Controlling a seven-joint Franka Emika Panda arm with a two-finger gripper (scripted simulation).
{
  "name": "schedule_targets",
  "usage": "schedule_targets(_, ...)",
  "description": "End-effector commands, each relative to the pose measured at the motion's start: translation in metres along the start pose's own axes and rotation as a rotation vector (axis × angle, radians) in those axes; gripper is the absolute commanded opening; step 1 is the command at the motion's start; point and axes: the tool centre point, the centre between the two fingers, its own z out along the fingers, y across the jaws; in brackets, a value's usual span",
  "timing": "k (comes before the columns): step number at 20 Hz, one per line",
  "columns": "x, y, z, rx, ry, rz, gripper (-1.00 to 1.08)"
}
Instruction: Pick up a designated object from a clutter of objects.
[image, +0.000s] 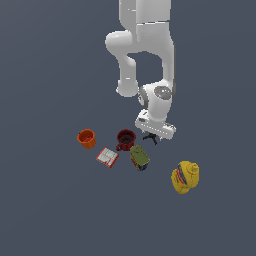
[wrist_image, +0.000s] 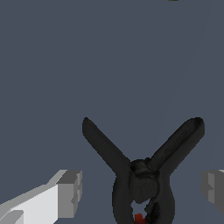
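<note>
The designated object, a small black clamp (wrist_image: 142, 177) with two splayed thin legs and a tiny red spot, lies on the dark floor. My gripper (wrist_image: 142, 192) is open around it: one grey finger (wrist_image: 70, 192) stands on each side, with a gap to the clamp on both. In the exterior view the white hand covers most of the clamp (image: 150, 138), and the gripper (image: 152, 134) sits low, just above the floor. The clutter of objects lies close by.
A dark red mug (image: 125, 139) stands just to the exterior view's left of the clamp, with an orange cup (image: 86, 138) farther left. A red-and-white flat box (image: 107, 157), a green-blue can (image: 139, 157) and a yellow bottle-like thing (image: 185, 177) lie nearer the camera.
</note>
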Motion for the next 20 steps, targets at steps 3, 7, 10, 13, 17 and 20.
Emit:
schedule_targets(3,0.0,0.0,0.004,0.001,0.001,0.0,-1.0)
schedule_targets(7,0.0,0.0,0.004,0.001,0.001,0.0,-1.0)
schedule_targets(10,0.0,0.0,0.004,0.001,0.001,0.0,-1.0)
schedule_targets(13,0.0,-0.001,0.003,0.001,0.001,0.0,-1.0)
schedule_targets(17,0.001,-0.001,0.0,0.001,0.001,0.0,-1.0)
schedule_targets(20,0.004,-0.003,-0.007,0.001,0.001,0.0,-1.0)
